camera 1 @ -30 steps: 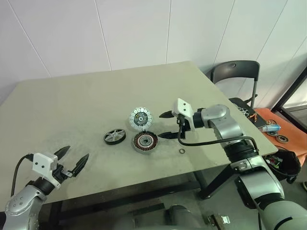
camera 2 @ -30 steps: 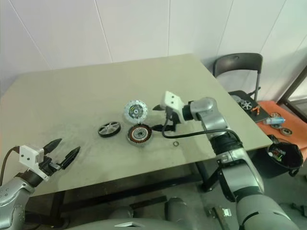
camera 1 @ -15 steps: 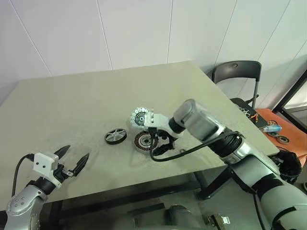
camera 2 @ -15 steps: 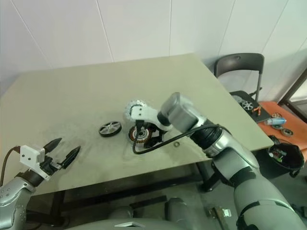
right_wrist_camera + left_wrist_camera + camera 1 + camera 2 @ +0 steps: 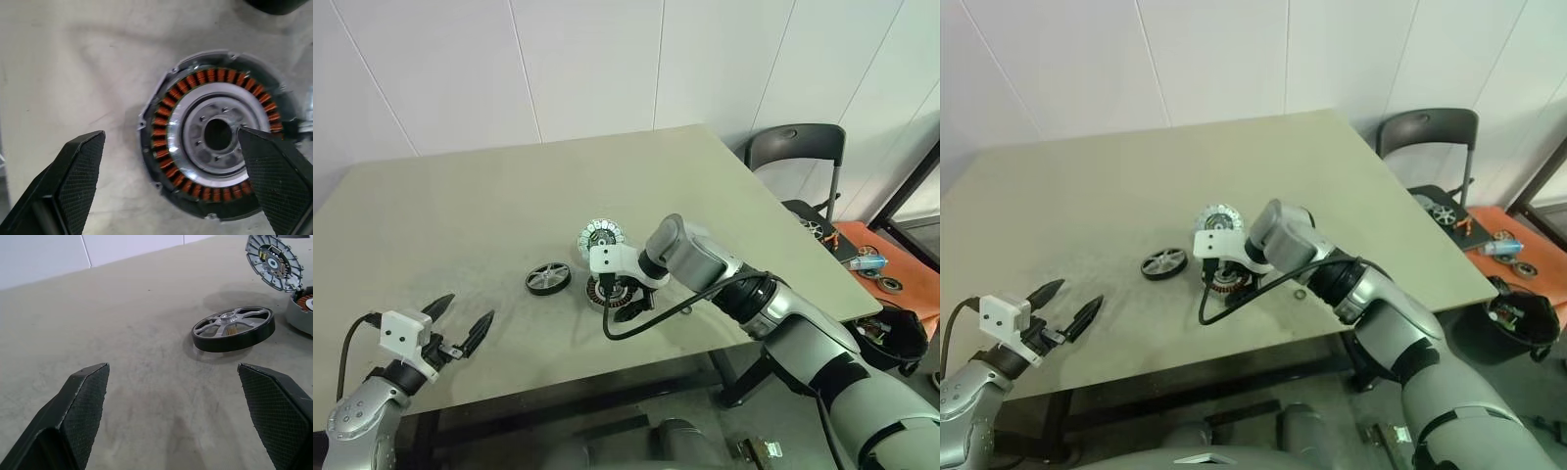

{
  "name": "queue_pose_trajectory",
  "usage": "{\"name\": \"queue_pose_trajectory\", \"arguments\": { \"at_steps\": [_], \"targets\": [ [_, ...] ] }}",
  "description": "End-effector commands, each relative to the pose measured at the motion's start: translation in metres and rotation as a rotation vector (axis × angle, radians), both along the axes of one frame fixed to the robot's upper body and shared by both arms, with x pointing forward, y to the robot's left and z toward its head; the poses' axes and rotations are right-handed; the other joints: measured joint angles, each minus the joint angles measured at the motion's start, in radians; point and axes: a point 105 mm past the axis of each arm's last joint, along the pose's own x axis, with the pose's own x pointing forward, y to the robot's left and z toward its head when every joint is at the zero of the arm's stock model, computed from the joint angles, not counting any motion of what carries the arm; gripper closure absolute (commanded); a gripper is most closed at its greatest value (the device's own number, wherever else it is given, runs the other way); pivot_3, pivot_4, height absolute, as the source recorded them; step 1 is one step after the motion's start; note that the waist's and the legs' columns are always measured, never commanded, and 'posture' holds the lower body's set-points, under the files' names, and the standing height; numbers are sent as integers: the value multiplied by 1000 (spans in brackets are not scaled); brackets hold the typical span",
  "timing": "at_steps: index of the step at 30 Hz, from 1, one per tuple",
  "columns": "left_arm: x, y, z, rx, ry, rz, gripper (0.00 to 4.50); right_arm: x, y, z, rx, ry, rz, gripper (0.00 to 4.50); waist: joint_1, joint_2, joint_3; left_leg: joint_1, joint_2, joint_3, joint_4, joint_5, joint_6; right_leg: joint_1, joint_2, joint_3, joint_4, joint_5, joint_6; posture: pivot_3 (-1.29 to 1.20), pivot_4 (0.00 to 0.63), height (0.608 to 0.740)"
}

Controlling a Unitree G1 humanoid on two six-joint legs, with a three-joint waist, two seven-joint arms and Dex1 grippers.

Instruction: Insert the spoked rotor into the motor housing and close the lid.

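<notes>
On the flat grey-green counter [image 5: 460, 196], the black spoked rotor with silvery hub [image 5: 548, 278] lies left of the round copper-wound motor housing [image 5: 215, 134]. The round silver-grey segmented lid [image 5: 600, 235] leans tilted just behind the housing. A small dark loose ring [image 5: 1301, 293] lies to the housing's right.

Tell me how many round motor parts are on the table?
3, maybe 4. The rotor lies alone toward the left. The housing lies under the right gripper. The lid leans up behind the housing. The arm may hide a small one.
</notes>
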Motion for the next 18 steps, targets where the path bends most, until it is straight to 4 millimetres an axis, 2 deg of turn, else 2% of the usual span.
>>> {"name": "queue_pose_trajectory", "arguments": {
  "at_steps": [1,3,11,12,18],
  "targets": [
    [4,-7,17,20,-54,-16,40,2,6,8,-3,-41,34,0,0,0,0,0,0,0,0,0,0,0,0,0,0,0,0,0,0,740],
    [5,-9,19,21,-56,-15,40,0,6,6,-10,-36,51,0,0,0,0,0,0,0,0,0,0,0,0,0,0,0,0,0,0,740],
    [6,-17,29,20,-61,-15,0,-7,6,-4,-34,-12,82,2521,-1,0,0,0,0,0,0,0,0,0,0,0,0,0,0,0,0,740],
    [6,-17,31,20,-62,-14,0,-6,6,-6,-36,-13,76,2704,-1,0,0,0,0,0,0,0,0,0,0,0,0,0,0,0,0,740],
    [8,-21,40,22,-68,-10,0,-1,16,-8,-23,-30,50,2703,-7,-1,-1,3,1,0,-1,0,0,1,1,0,1,0,0,0,0,740]
  ]
}}
